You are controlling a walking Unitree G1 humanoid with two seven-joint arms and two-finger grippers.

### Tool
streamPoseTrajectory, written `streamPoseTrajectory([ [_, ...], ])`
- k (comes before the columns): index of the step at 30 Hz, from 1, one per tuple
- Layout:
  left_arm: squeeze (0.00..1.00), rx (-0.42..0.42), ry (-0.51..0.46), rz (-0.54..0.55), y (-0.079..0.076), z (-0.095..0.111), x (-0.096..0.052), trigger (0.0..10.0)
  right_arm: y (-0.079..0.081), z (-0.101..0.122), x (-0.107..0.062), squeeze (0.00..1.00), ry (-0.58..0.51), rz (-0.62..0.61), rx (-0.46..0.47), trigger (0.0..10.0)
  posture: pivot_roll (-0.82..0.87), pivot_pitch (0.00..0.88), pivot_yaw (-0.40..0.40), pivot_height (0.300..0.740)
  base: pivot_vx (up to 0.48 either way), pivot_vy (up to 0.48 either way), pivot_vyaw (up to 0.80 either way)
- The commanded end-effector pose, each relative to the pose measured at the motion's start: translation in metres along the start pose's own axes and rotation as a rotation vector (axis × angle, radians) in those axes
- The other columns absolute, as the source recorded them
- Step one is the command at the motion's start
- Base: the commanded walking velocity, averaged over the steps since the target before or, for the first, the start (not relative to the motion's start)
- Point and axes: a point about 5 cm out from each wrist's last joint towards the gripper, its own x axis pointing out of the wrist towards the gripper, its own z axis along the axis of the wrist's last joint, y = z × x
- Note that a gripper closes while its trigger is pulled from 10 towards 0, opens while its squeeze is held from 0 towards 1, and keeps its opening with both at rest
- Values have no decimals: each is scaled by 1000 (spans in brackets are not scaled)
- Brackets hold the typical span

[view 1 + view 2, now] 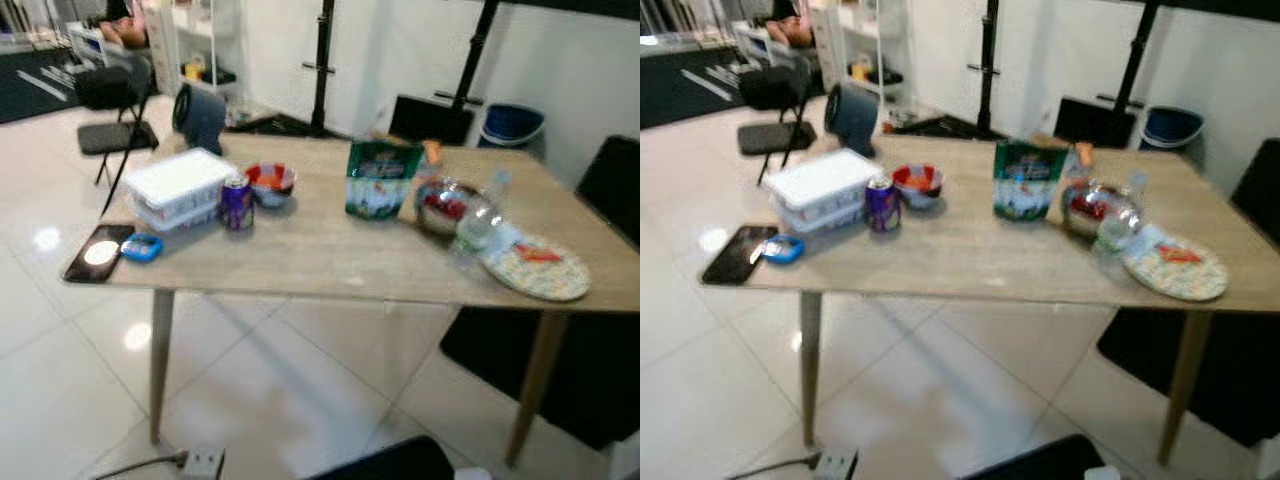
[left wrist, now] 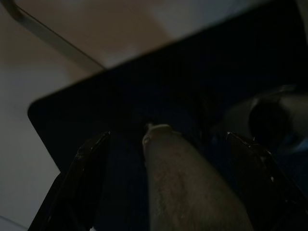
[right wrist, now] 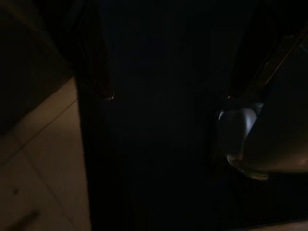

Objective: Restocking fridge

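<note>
We face a long wooden table point(image 1: 330, 255) that spans the middle of the head view, and everything to be restocked sits on its top. Toward the left of the frame lies a white lidded container point(image 1: 178, 186), with a purple can point(image 1: 237, 202) upright just beside it and a small bowl point(image 1: 271, 183) right behind the can. At centre stands a green pouch point(image 1: 381, 178), upright. To the right of it are a metal bowl of red food point(image 1: 448, 207), a clear water bottle point(image 1: 480, 218) touching or nearly touching that bowl, and a plate of food point(image 1: 538, 268) at the right edge. A dark phone point(image 1: 98, 252) and a blue object point(image 1: 142, 246) lie at the table's near left corner.

Both arms hang low. The left gripper point(image 2: 171, 159) has its two black fingers spread apart with nothing between them, in a dim wrist view. We cannot tell the state of the right one; its view is too dark.

We judge the goods all lie ahead and above our grippers. The can and container favour the left arm, the bottle and plate the right.
</note>
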Motion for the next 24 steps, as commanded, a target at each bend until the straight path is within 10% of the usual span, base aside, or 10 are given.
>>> streamPoseTrajectory([
  [1, 0, 5, 24, -6, -3, -7, 0, 10000, 2, 3, 1, 0, -10, 5, 9, 10000, -8, 0, -46, 740, 401, 0, 0],
  [12, 0, -12, 15, 4, -1, -6, -1, 10000, 3, 6, 1, 0, -16, 11, 1, 10000, 6, 0, -52, 740, 61, 0, 0],
  [24, 0, -24, 10, 1, -2, -5, 0, 10000, 4, 10, 2, 0, -23, 14, -5, 10000, 9, 0, -52, 740, 0, -423, 0],
])
